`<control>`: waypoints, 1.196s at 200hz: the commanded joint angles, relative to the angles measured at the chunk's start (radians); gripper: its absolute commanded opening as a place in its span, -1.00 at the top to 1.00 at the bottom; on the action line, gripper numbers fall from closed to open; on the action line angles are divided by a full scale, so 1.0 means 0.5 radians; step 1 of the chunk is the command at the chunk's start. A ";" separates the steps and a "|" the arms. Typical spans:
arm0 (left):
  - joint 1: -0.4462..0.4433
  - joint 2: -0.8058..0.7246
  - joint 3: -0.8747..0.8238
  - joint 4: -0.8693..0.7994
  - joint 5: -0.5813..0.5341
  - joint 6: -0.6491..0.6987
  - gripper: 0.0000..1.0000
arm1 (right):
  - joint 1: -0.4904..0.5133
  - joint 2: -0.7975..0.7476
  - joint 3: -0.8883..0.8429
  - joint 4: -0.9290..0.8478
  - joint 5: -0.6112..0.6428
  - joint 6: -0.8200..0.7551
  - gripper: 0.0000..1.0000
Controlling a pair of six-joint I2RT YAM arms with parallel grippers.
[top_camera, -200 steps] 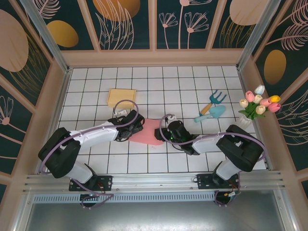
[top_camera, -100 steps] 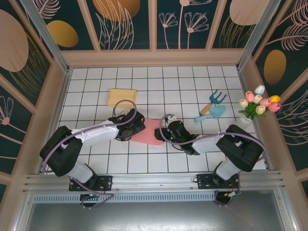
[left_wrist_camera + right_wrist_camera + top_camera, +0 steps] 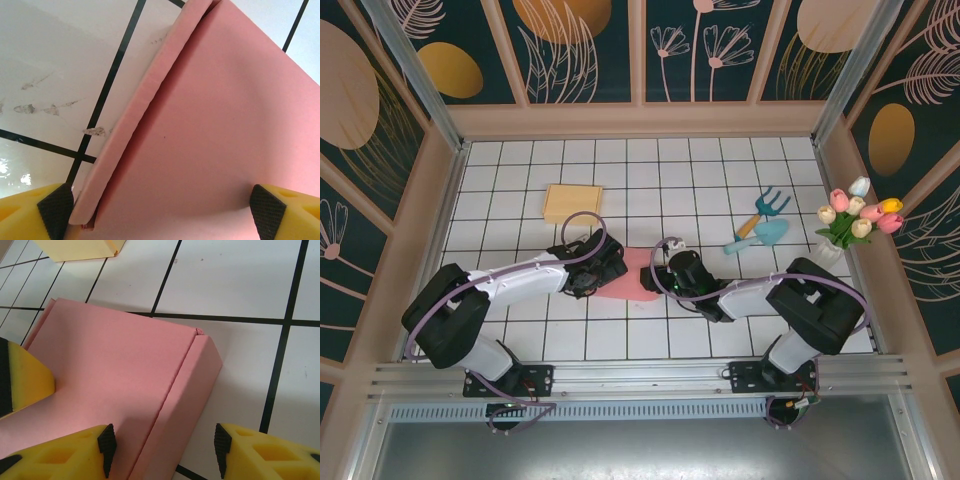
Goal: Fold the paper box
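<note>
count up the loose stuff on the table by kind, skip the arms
paper boxes: 2 (pink box, yellow box)
garden tools: 2 (blue hand fork, teal trowel)
flower bunches: 1 (tulip bunch)
total: 5

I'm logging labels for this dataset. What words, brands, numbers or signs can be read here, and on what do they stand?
No readable text anywhere.
The pink paper box, the yellow box, the garden tools and the tulips are all blank.
The wall panels carry leaf and flower patterns, no lettering.
</note>
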 commanded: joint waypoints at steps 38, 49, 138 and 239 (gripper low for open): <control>-0.052 -0.048 0.079 -0.014 0.191 -0.177 -0.84 | 0.025 0.120 0.016 -0.017 -0.062 0.038 -0.17; -0.051 -0.056 0.076 -0.014 0.199 -0.188 -0.84 | 0.025 0.141 0.020 -0.005 -0.071 0.040 -0.17; -0.052 -0.038 0.028 -0.086 -0.038 -0.212 -0.84 | 0.040 0.154 0.017 -0.011 -0.052 0.036 -0.17; -0.052 -0.011 -0.013 -0.129 -0.180 -0.215 -0.84 | 0.090 -0.105 0.007 -0.250 0.054 -0.025 -0.17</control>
